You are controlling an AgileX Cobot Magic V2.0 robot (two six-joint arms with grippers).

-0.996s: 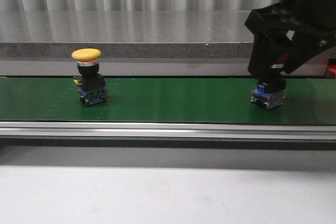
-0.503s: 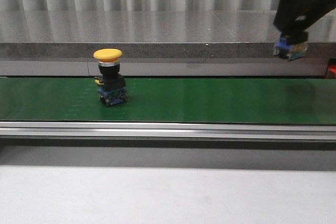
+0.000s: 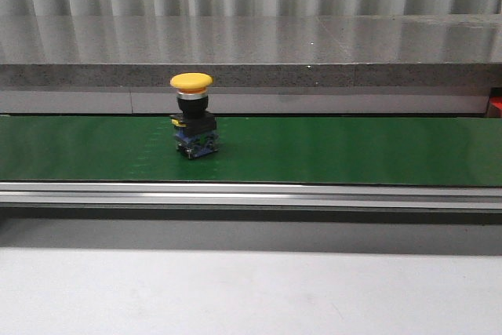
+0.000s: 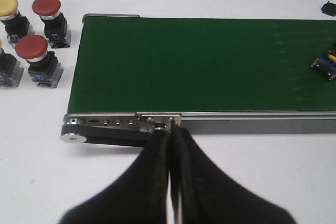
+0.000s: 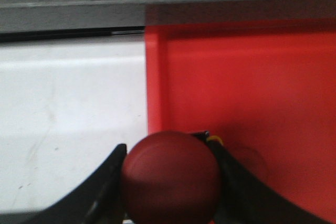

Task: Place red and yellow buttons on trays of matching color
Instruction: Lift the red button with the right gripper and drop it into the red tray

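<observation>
A yellow-capped button [image 3: 193,114] stands upright on the green belt [image 3: 329,151], left of its middle; its base shows at the frame edge in the left wrist view as the button [image 4: 326,65]. My right gripper [image 5: 170,174] is shut on a red button [image 5: 170,177] and holds it over the near left edge of the red tray [image 5: 252,98]. My left gripper [image 4: 171,135] is shut and empty, hovering just off the belt's metal side rail. Both arms are out of the front view. No yellow tray is in view.
In the left wrist view, spare buttons stand on the white table past the belt's end: two red ones [image 4: 50,15] [image 4: 38,60] and two yellow ones [image 4: 11,14]. A grey stone ledge [image 3: 251,56] runs behind the belt. A sliver of red tray [image 3: 496,106] shows at far right.
The right arm lifted the red button off the belt and left the front view to the upper right. The belt carried the yellow button rightward.
</observation>
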